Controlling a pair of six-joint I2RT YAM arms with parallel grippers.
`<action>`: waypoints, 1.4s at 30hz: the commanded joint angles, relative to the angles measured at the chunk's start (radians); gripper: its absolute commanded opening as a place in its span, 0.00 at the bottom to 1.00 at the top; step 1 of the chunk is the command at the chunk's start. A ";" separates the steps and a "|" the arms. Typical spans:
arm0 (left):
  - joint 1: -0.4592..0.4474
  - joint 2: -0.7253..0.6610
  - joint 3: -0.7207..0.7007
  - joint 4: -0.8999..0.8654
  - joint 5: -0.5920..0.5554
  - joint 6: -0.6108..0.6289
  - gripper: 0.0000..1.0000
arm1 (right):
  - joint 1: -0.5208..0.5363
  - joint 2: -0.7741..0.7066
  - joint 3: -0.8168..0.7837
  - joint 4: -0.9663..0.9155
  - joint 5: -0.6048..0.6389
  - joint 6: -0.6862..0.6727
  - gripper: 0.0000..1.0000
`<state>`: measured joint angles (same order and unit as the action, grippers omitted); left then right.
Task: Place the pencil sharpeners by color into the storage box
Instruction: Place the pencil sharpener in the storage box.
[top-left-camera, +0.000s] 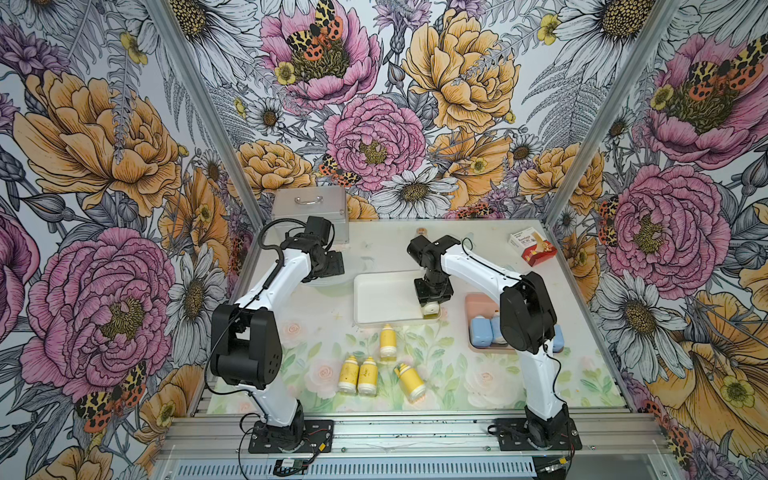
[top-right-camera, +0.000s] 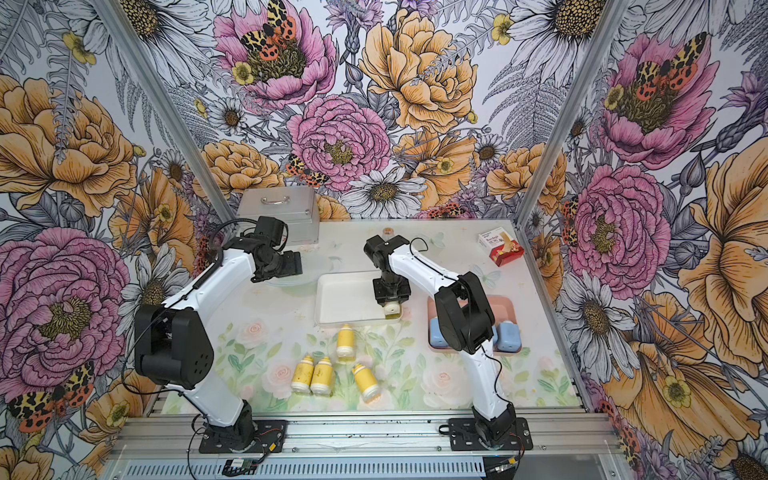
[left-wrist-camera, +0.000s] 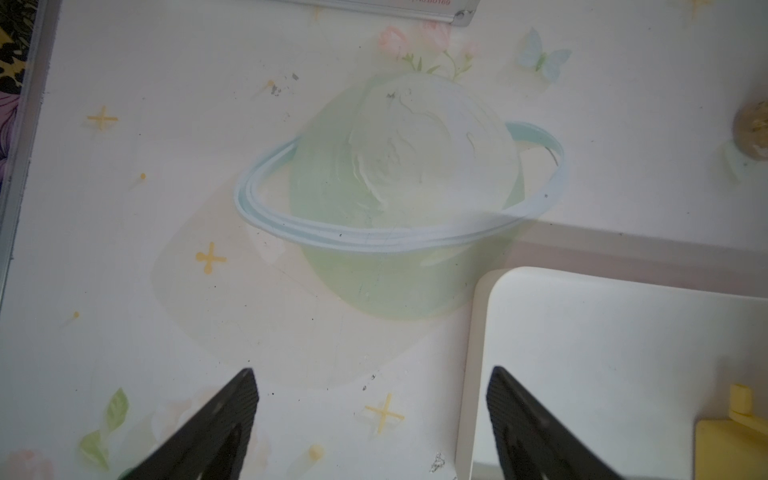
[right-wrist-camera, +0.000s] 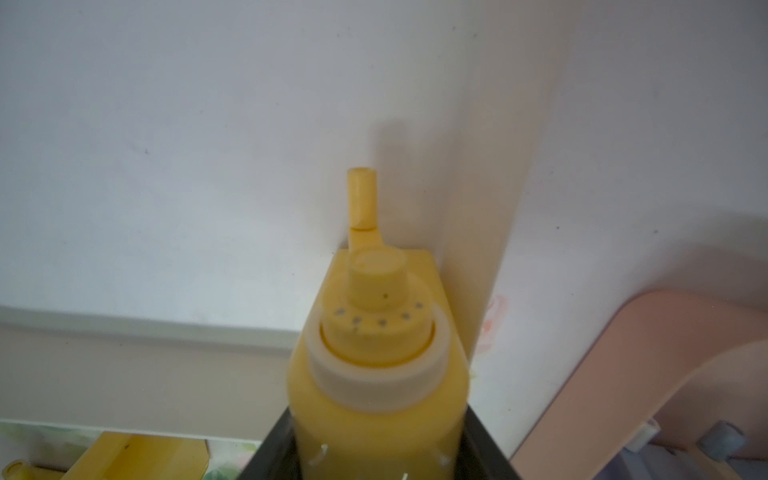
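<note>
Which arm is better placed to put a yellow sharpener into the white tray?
Right: the right gripper holds a yellow sharpener above a corner of the white tray; the left gripper hangs open, empty.

I'm driving a robot lab cell: floral-printed wall panels (top-left-camera: 374, 104) in aluminium posts (top-left-camera: 210, 112) close three sides, both arm bases (top-left-camera: 291, 436) are bolted to an aluminium rail (top-left-camera: 415, 432), and a printed mat (left-wrist-camera: 124, 208) lies below the fingers (left-wrist-camera: 216, 424).

The yellow sharpeners (top-left-camera: 367, 376) are showing white ends, the blue sharpeners (top-left-camera: 481, 331) are contrasting with a pink tray (top-left-camera: 478, 300), and the tabletop (top-left-camera: 457, 374) is displaying pastel roses and green leaves.
</note>
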<state>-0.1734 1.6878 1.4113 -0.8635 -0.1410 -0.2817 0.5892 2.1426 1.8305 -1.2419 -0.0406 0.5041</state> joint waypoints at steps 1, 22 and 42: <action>0.008 -0.023 -0.010 0.027 0.024 -0.011 0.87 | -0.009 0.001 -0.028 0.019 0.028 0.013 0.37; 0.008 -0.019 -0.010 0.028 0.027 -0.011 0.87 | -0.006 -0.016 -0.026 0.022 0.048 0.002 0.61; 0.008 -0.024 -0.008 0.028 0.044 -0.013 0.87 | 0.037 -0.188 -0.034 0.018 0.054 -0.012 0.70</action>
<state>-0.1734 1.6878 1.4113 -0.8635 -0.1219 -0.2844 0.6113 2.0171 1.8030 -1.2366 -0.0032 0.4961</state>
